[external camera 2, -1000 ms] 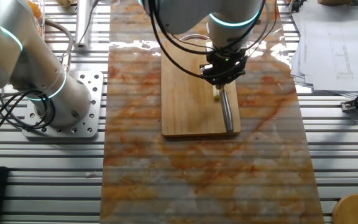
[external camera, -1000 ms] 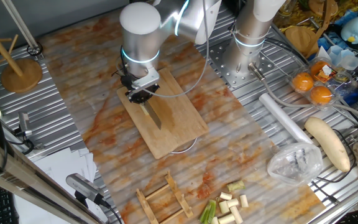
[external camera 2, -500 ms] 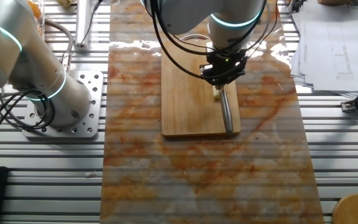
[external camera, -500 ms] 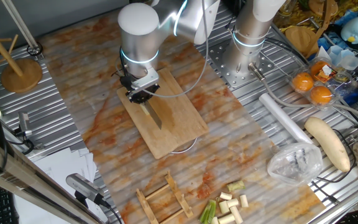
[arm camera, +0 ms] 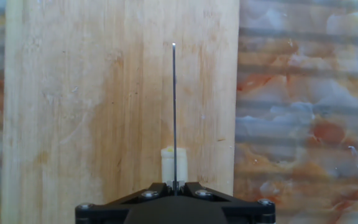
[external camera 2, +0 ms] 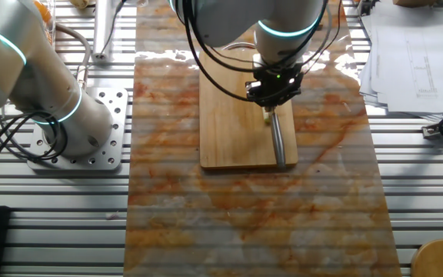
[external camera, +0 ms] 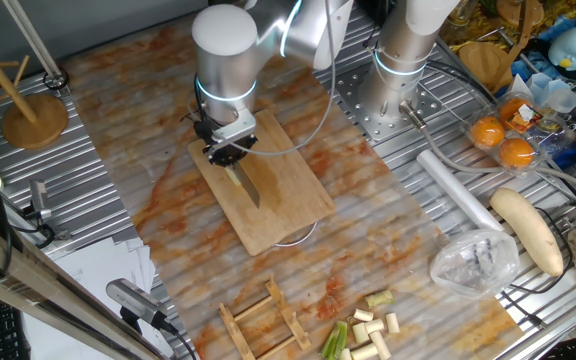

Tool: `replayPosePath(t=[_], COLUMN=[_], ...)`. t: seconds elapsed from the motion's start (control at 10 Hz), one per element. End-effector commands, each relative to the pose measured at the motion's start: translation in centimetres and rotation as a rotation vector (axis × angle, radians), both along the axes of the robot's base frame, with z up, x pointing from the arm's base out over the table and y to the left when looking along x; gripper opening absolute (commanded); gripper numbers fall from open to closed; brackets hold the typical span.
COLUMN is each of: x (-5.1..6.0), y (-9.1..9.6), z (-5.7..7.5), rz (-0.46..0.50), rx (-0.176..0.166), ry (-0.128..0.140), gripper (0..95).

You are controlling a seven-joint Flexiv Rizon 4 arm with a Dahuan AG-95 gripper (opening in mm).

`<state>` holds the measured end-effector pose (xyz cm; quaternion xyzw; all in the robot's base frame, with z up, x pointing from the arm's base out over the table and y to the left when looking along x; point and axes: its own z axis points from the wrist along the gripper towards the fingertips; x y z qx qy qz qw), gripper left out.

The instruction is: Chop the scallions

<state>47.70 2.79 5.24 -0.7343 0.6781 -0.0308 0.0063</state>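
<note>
Pale cream scallion segment (arm camera: pixel 173 162) sits on your cutting board (arm camera: pixel 104 112), right under the knife blade (arm camera: pixel 173 106), just ahead of the gripper (arm camera: pixel 174 185). Hand view: the stub looks longer than wide; its long axis runs along the blade. It lies close to the board's right edge. Blade seen edge-on, running straight away from the hand, crossing the stub near its middle.

Gripper (external camera 2: pixel 276 91) is clamped on the knife, jaws tight against it; handle hidden inside.

Around the board: marbled orange-and-white mat (external camera: pixel 368 240) beneath, slotted metal table (external camera: pixel 128 200) beyond. Nothing else lies on the board by the blade.

Farther off, in the one fixed view: loose pile of scallions (external camera: pixel 363 333), cream and green pieces, at the mat's near edge beside a small wooden rack (external camera: pixel 263 322). Well apart from the board. White radish (external camera: pixel 528 230), crumpled clear bag (external camera: pixel 475 262), and oranges (external camera: pixel 503 140) off to the side. Second arm base (external camera: pixel 398 75) stands behind the board.
</note>
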Motion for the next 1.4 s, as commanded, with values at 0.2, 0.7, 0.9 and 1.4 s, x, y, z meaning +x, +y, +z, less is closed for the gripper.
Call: replayPosePath(t=[0.2, 0.7, 0.9, 1.4], x=[-0.1, 0.3, 0.3, 0.4], y=[-0.1, 0.0, -0.1, -0.5], z=[-0.3, -1.4, -1.6, -2.3], rz=[-0.012, -0.015, -0.005, 0.003], rx=[-0.003, -0.007, -0.017, -0.017], ry=[-0.005, -0.010, -0.009, 0.000], gripper=[0.0, 0.0, 0.0, 0.0])
